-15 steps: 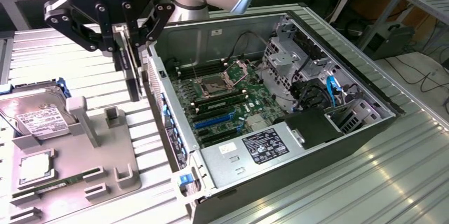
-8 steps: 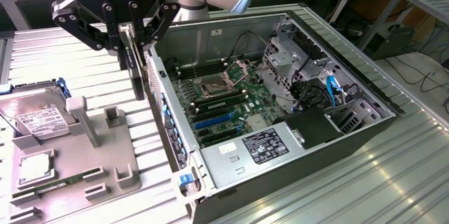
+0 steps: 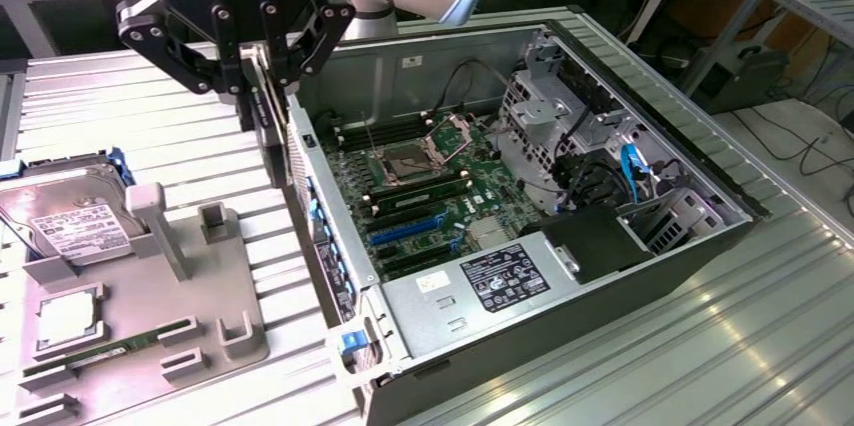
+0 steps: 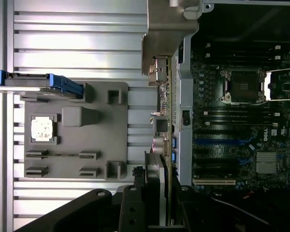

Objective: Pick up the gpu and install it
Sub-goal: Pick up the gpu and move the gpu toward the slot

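1. Jaws are closed on the gpu (image 3: 276, 146), gripping its upper end. The gripper (image 3: 264, 78) hangs at eleven o'clock in the exterior view, with the card upright and edge-on beneath it.
2. Table (image 3: 694, 356): ribbed metal, with everything else standing on it.
3. Case (image 3: 574, 336): it lies on its side with the open face up, spreading from the centre toward four o'clock. The gpu hangs above the table just outside the case's nine-o'clock wall, between the case and the holder. Whether card and wall touch, I cannot tell.
4. Motherboard (image 3: 461, 208): it sits flat in the case floor at the centre, with blue slots (image 3: 407, 229) at its seven-o'clock end and the open socket (image 3: 400, 168) toward eleven.
5. Holder (image 3: 200, 296): a grey block with posts and slots, at eight o'clock and well apart from the gripper.
6. Supply (image 3: 501, 276): a silvery box with a black label, in the case at five o'clock.
7. Drive (image 3: 74, 221): silver with a white label, resting at the holder's ten-o'clock corner.
8. Stick (image 3: 107, 354): green and slim, lying in the holder's low slots at seven o'clock.
9. Chip (image 3: 67, 318): square and silvery, in a recess just above the stick.
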Action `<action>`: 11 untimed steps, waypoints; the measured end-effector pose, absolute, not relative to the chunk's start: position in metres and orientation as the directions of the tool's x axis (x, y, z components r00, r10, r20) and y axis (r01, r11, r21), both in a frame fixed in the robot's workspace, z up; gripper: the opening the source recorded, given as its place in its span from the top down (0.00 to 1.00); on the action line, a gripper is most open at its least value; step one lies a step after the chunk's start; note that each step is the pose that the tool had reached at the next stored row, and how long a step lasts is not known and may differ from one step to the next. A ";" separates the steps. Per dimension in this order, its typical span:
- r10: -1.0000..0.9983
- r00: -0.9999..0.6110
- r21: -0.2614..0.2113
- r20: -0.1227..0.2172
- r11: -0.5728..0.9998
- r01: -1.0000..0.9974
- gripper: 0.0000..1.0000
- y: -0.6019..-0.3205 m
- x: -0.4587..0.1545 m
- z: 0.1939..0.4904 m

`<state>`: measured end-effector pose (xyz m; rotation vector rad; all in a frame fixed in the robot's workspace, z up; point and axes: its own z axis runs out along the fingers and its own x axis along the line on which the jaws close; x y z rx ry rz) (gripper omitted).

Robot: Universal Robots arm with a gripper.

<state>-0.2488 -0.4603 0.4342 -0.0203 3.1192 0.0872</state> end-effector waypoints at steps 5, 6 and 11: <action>-0.012 -1.000 0.056 -0.021 0.998 -0.014 0.72 -0.460 -0.245 0.434; -0.012 -1.000 0.056 -0.021 0.998 -0.014 0.72 -0.460 -0.244 0.434; -0.012 -1.000 0.056 -0.021 0.998 -0.014 0.72 -0.460 -0.239 0.434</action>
